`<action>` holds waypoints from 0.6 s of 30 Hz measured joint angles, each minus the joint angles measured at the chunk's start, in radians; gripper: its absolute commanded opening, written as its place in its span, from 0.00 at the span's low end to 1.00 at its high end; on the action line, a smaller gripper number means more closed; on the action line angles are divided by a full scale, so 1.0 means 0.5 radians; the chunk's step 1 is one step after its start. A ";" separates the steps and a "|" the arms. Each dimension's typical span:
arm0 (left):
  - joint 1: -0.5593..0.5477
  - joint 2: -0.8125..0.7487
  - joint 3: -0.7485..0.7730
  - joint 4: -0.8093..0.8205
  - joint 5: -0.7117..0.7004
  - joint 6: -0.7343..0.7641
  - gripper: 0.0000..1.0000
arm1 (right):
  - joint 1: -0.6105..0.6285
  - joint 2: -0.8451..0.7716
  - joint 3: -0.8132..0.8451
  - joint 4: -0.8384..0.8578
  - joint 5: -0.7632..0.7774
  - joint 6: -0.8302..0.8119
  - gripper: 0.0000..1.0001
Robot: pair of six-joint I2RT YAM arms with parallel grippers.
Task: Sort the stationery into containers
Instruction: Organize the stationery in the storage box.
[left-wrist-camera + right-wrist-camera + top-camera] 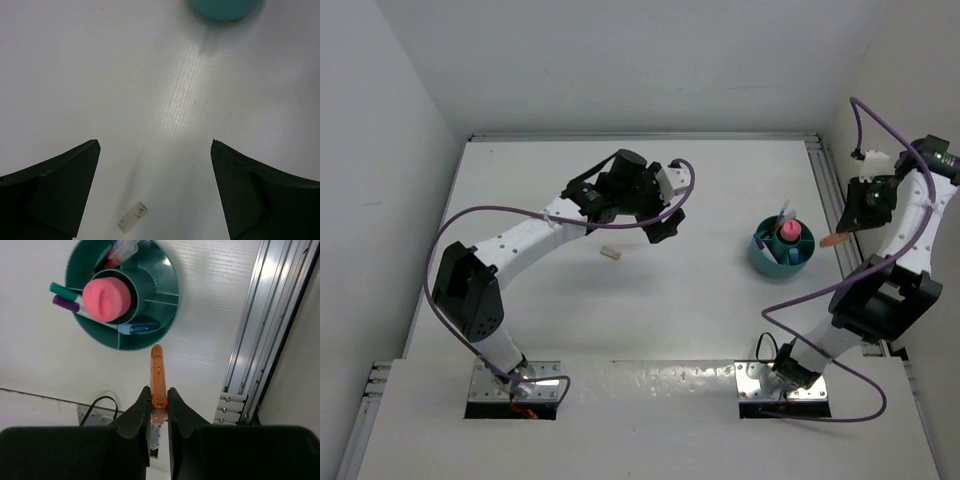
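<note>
A small beige eraser (611, 253) lies flat on the white table. In the left wrist view the eraser (132, 217) sits low between the fingers, nearer the left one. My left gripper (663, 222) (155, 143) hovers open just right of it, holding nothing. The round teal organiser cup (760, 258) (167, 310) (225, 7) holds a fat pink marker (106, 297) in its centre tube, with teal and purple pens (62, 290) and a blue stick (142, 328) in its outer compartments. My right gripper (158, 390) (847, 228) is shut on a short orange stick (157, 367) (833, 240), whose tip points at the cup's near rim.
An aluminium rail (265, 340) (820, 190) runs along the table's right edge beside the cup. White walls enclose the table at the left, back and right. A black cable (102, 402) and a metal base plate lie near the right arm's mount.
</note>
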 measured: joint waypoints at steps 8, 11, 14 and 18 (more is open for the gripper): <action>0.082 -0.011 -0.103 0.007 -0.018 -0.005 1.00 | 0.150 0.218 0.014 0.002 0.181 0.040 0.00; 0.106 -0.013 -0.151 0.005 -0.024 -0.005 1.00 | 0.227 0.266 0.019 -0.002 0.230 0.077 0.00; 0.132 -0.021 -0.184 0.005 -0.027 -0.004 1.00 | 0.279 0.333 0.050 0.000 0.262 0.112 0.00; 0.158 -0.036 -0.206 0.010 -0.030 -0.004 1.00 | 0.317 0.388 0.054 0.005 0.302 0.156 0.00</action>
